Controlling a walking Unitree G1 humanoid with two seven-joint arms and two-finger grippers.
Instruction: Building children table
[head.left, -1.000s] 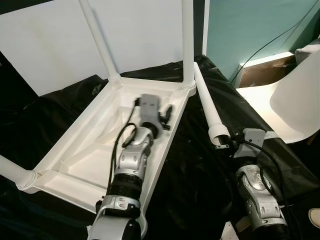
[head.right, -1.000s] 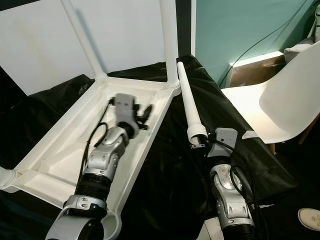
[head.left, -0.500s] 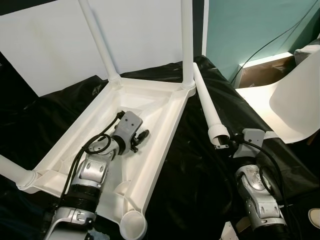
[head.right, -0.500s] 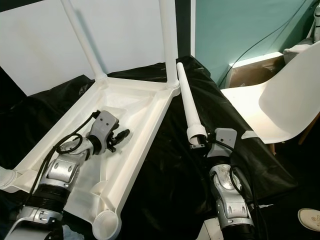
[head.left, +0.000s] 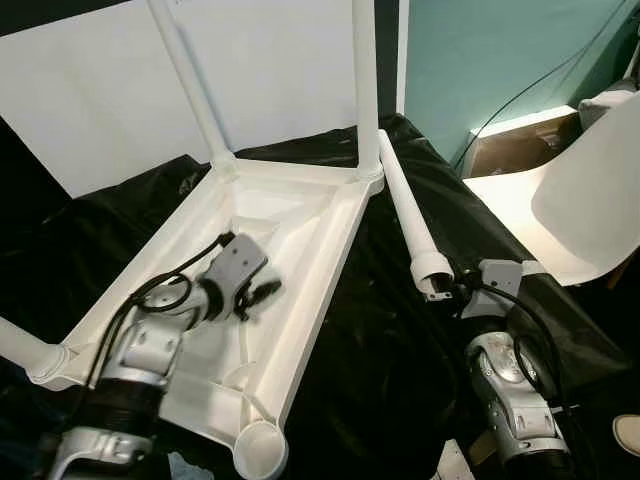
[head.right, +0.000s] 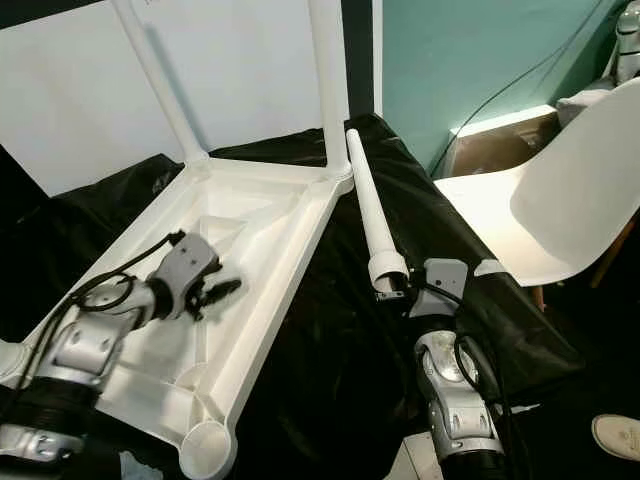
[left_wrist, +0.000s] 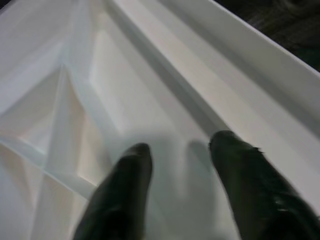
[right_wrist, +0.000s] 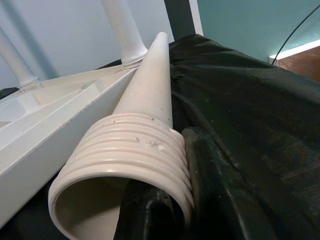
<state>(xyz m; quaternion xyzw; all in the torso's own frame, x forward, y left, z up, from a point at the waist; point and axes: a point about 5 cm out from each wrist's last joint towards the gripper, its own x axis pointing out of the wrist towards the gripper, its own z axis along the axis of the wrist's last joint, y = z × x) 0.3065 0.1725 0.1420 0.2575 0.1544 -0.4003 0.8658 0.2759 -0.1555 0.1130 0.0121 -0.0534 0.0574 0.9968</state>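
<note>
Right gripper (right_wrist: 165, 200) pinching loose table leg (head.left: 410, 225) beside upturned tabletop (head.left: 300, 290); left gripper (head.left: 262, 295) spread inside. Next, probably: threading leg into empty socket (head.left: 259, 447).

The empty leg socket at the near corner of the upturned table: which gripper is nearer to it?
Left. The left gripper hovers inside the upturned table, just beyond the socket. The right gripper grips the loose leg on the black cloth, farther off.

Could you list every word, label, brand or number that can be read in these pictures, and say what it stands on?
None can be read: the upturned white table, the loose leg, the black sheet, the white chair and both grippers, left and right, bear no legible text.
</note>
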